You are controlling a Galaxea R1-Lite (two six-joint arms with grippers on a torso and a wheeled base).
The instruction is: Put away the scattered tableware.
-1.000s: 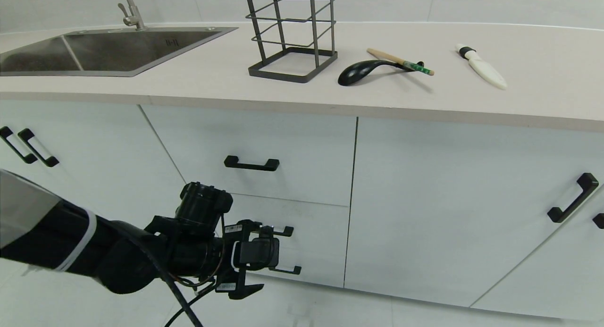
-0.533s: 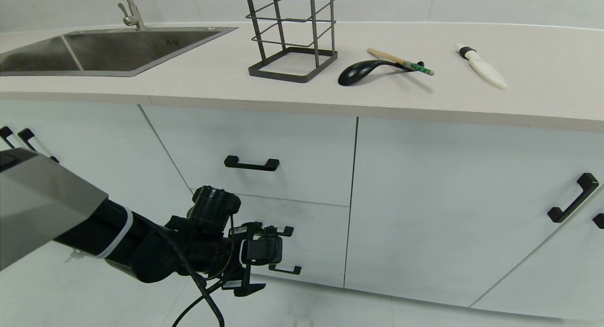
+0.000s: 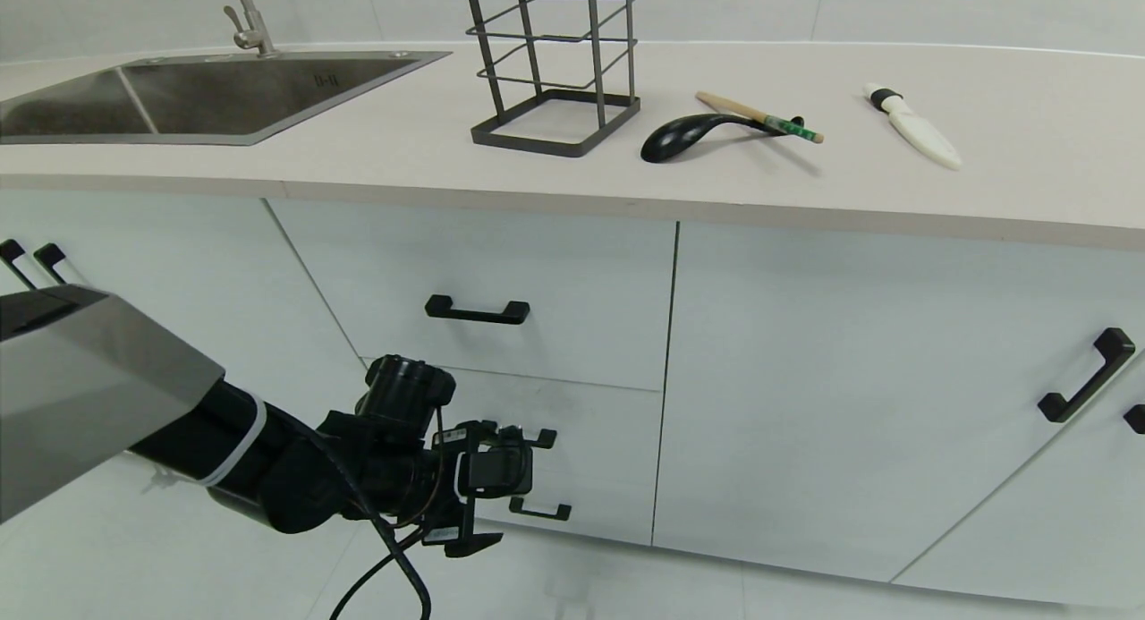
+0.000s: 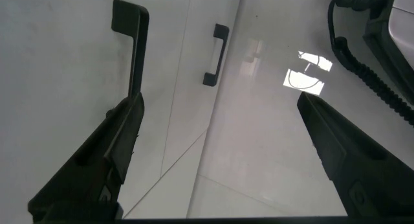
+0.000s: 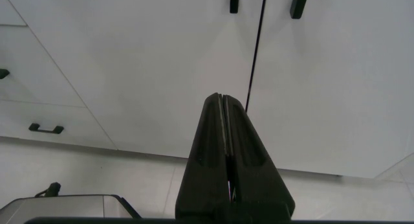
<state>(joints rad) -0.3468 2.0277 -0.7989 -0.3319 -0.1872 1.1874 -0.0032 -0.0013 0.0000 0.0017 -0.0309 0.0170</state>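
left arm (image 3: 268,477) nudged toward the cabinet (image 3: 805,378), left gripper (image 4: 217,153) jaws spread wide beside low drawer handles (image 3: 540,512), right gripper (image 5: 223,101) closed on nothing, spoon (image 3: 680,137), green-banded chopsticks (image 3: 759,116), knife (image 3: 912,126) on counter (image 3: 358,155) well above left gripper, beside rack (image 3: 528,144), print illegible

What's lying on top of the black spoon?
Wooden chopsticks lie across the handle of the black spoon, near its end. The handle's part beneath them is covered.

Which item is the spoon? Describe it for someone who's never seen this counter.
On the countertop, find the tall wire rack. Just to its right lies the spoon: the only black utensil, glossy, with wooden chopsticks crossing its handle, unlike the white knife farther right.
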